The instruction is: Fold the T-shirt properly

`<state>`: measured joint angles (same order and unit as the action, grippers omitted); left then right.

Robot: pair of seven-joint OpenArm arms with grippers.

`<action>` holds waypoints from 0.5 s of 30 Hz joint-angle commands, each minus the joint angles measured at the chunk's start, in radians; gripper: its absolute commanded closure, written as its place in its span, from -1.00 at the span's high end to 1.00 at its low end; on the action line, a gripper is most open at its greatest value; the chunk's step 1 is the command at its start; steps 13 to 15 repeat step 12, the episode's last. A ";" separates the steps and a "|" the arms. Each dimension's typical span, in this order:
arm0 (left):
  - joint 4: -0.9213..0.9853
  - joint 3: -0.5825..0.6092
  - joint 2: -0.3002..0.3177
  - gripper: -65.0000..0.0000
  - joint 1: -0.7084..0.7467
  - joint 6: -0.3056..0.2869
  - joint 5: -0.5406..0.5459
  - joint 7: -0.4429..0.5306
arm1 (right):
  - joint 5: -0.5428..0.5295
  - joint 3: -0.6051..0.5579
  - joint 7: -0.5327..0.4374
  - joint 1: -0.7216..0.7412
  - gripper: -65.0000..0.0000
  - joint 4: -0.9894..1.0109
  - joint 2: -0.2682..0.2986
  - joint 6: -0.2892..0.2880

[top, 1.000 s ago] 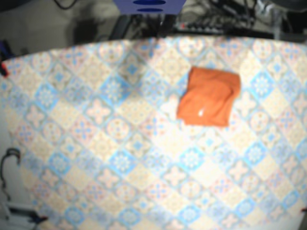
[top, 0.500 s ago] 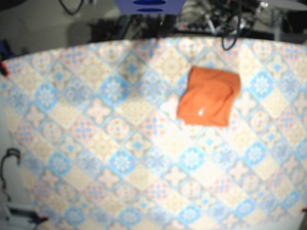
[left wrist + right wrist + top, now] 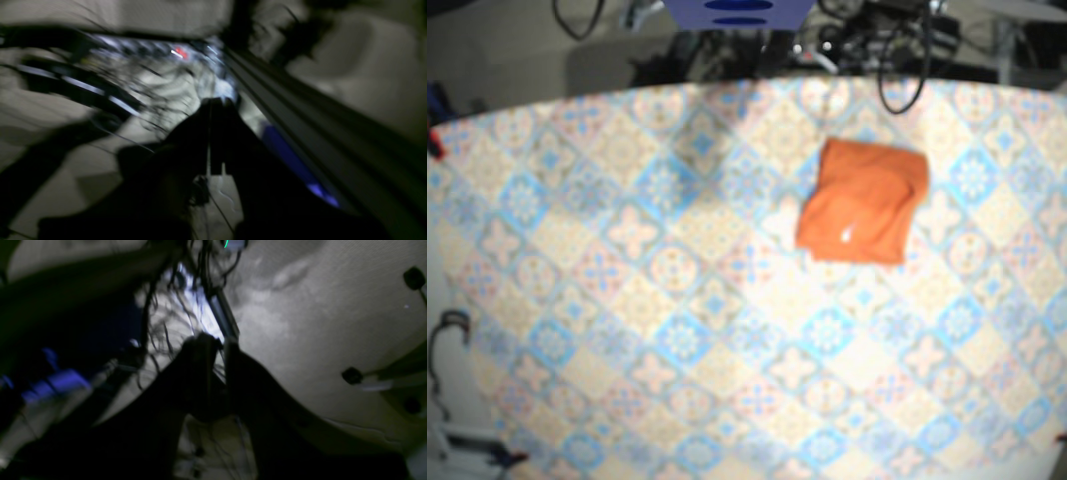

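Note:
The orange T-shirt (image 3: 864,201) lies folded into a compact rectangle on the patterned tablecloth (image 3: 627,260), right of centre toward the back, with a small white mark near its front edge. Neither gripper is over the cloth. In the left wrist view my left gripper (image 3: 213,101) is a dark blurred shape with its fingers pressed together and nothing between them, pointing off the table at cables. My right gripper (image 3: 218,341) looks shut in the right wrist view, also empty, facing a grey floor.
Dark arm parts and a hanging cable loop (image 3: 899,80) cross the table's back edge near the shirt. A blue block (image 3: 737,12) sits behind the table at top centre. Cables and gear (image 3: 457,440) lie off the front left corner.
The shirt has not moved. Behind the back edge the dark arm parts and cables have shifted, and a cable loop now hangs lower over the back right of the cloth.

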<state>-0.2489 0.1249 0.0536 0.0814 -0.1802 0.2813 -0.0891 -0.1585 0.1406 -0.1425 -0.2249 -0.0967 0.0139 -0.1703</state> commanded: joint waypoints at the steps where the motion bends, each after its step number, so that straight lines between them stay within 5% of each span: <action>1: -0.002 -0.001 0.005 -1.00 -0.002 0.008 -0.003 0.005 | -0.002 -0.031 -0.012 -0.003 -0.75 -0.001 0.014 0.002; 5: 0.001 0.006 0.002 -1.00 -0.002 0.008 -0.009 0.005 | -0.002 -0.114 -0.012 -0.003 -0.75 -0.002 0.014 0.002; 15: 0.000 0.006 0.005 -1.00 -0.001 0.008 -0.009 0.005 | -0.002 -0.114 -0.013 -0.001 -0.75 -0.002 0.014 0.002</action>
